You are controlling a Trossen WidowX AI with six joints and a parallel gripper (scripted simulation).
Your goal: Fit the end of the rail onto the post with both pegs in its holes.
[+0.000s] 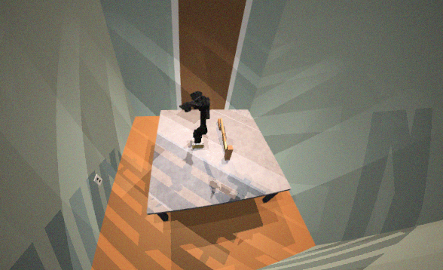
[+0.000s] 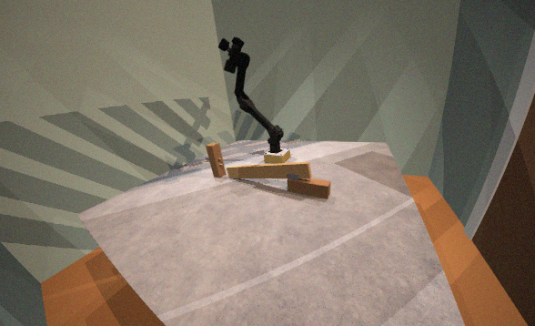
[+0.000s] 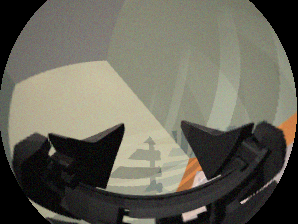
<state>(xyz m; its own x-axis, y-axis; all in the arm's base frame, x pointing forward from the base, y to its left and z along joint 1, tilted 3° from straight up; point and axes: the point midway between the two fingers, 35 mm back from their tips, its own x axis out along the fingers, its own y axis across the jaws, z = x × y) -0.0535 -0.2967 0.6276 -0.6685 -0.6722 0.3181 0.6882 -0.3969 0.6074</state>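
The rail (image 1: 224,135) lies beside the black arm (image 1: 204,118) (image 2: 256,111).

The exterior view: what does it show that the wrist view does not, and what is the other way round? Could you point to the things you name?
Only the exterior view shows the wooden rail (image 1: 224,133) (image 2: 269,171), the upright post (image 1: 228,152) (image 2: 215,160) with its pegs (image 2: 220,162), and the low block (image 2: 308,188) under the rail's far end.

Only the wrist view shows the hand's two fingers clearly spread, with nothing between them.

Both show the greenish walls, the orange floor and striped shadows.
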